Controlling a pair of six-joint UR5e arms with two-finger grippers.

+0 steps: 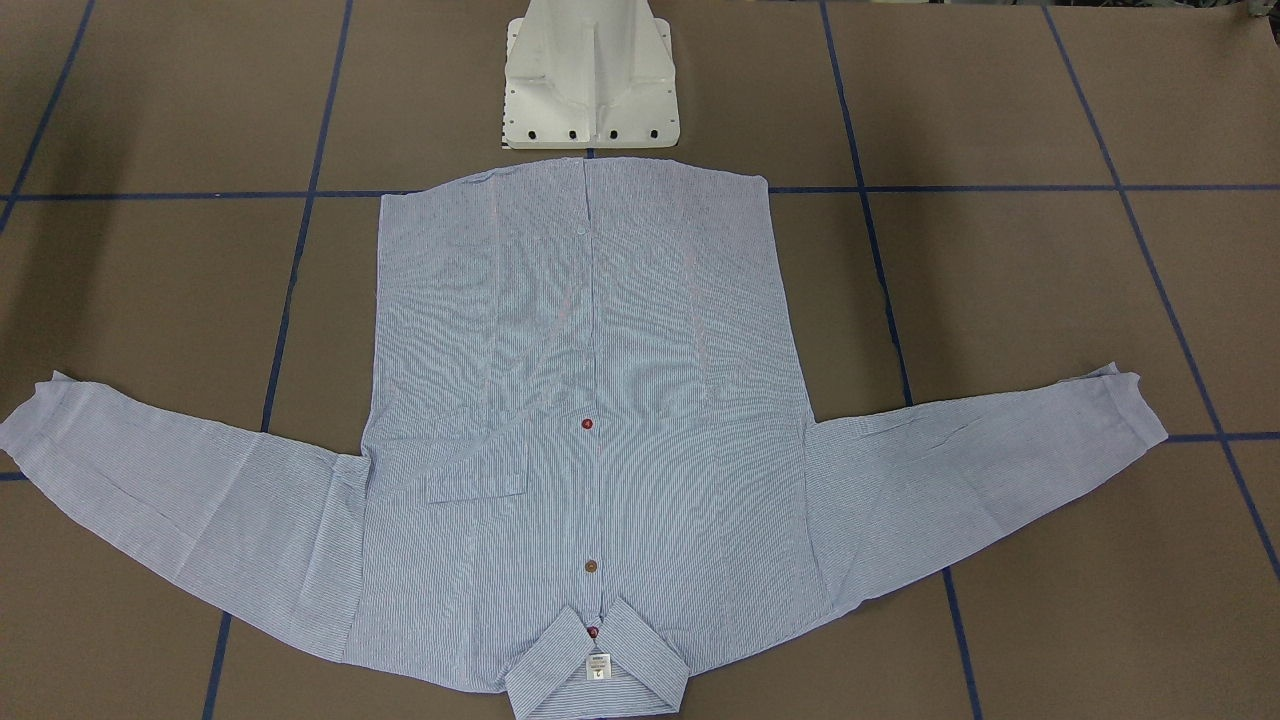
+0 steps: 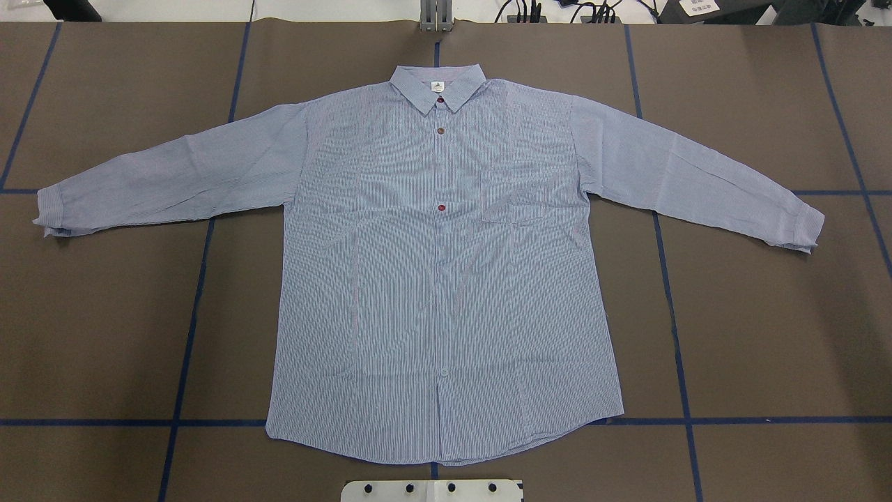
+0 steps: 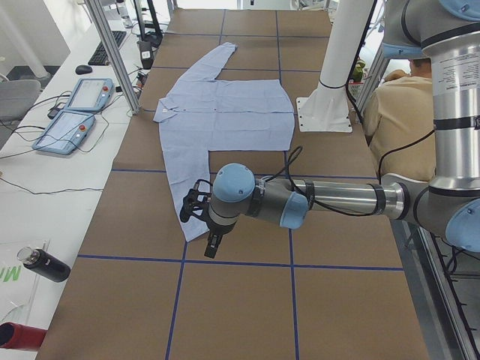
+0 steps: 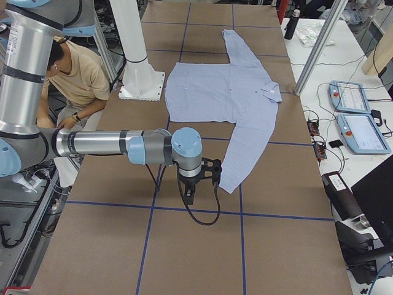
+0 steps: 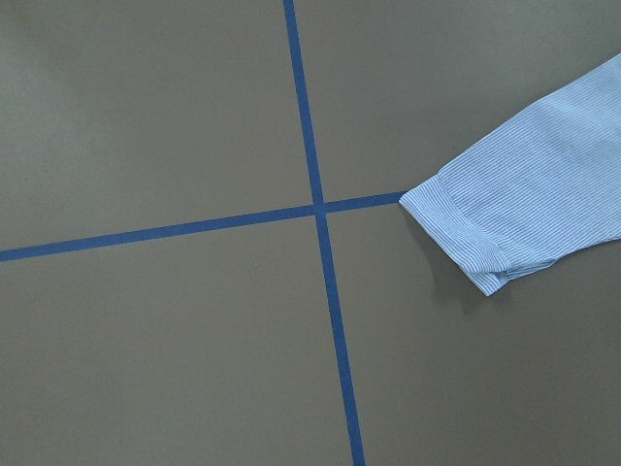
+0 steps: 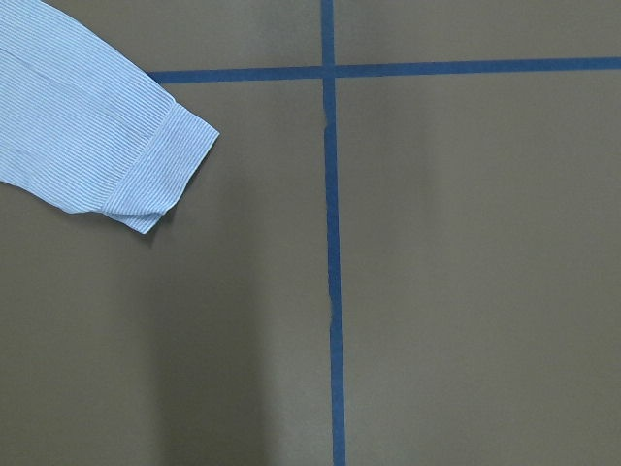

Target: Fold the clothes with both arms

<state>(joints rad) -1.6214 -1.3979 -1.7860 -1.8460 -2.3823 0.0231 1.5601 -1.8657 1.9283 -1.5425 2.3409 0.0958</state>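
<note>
The large light-blue, finely white-striped, long-sleeved button-up shirt (image 2: pixel 446 265) lies flat and front up in the middle of the brown worktop (image 2: pixel 104 314) with its blue tape lines. Its hem is nearest the white pedestal (image 1: pixel 590 90) and its sleeves are spread wide. The left gripper (image 3: pixel 191 208) hangs near one cuff (image 5: pixel 456 228), and the right gripper (image 4: pixel 212 171) near the other cuff (image 6: pixel 160 170). Whether either gripper's fingers are apart or together cannot be told.

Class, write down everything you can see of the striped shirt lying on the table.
The shirt is light blue with fine white stripes and looks like thin woven cloth. It lies flat, front up and buttoned, on the brown table. Its collar points away from the robot's base and its hem towards it. Both long sleeves spread out sideways. It has a chest pocket, red-brown buttons and a small white neck label. Only the table touches it.
</note>
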